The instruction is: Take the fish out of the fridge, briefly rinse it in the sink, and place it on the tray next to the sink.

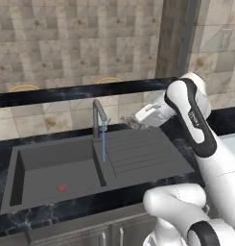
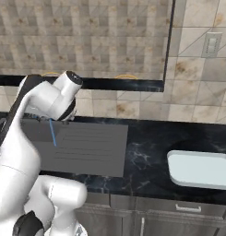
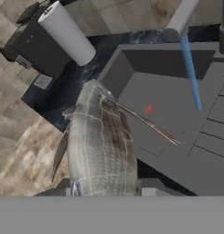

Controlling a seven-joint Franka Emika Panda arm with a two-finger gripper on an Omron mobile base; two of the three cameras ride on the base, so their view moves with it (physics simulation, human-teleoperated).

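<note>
My gripper (image 1: pixel 140 120) is shut on the fish (image 3: pixel 99 146), a silvery-tan scaly body that hangs over the ribbed drainboard, right of the tap (image 1: pixel 97 117). In the left base view the fish (image 1: pixel 130 122) sticks out from the hand toward the tap. A thin blue stream of water (image 1: pixel 104 141) runs from the tap into the sink (image 1: pixel 56 168), apart from the fish. In the hand view the sink (image 3: pixel 173 96) with its red drain mark lies beyond the fish. The tray (image 2: pixel 202 168) sits on the counter to the right of the sink. The fridge is out of view.
A white paper roll (image 3: pixel 67 34) and a dark appliance (image 3: pixel 31 45) stand on the black marble counter left of the sink. A dark ledge (image 1: pixel 80 91) runs along the tiled wall behind the tap. My own upper arm (image 1: pixel 195 120) rises over the drainboard's right end.
</note>
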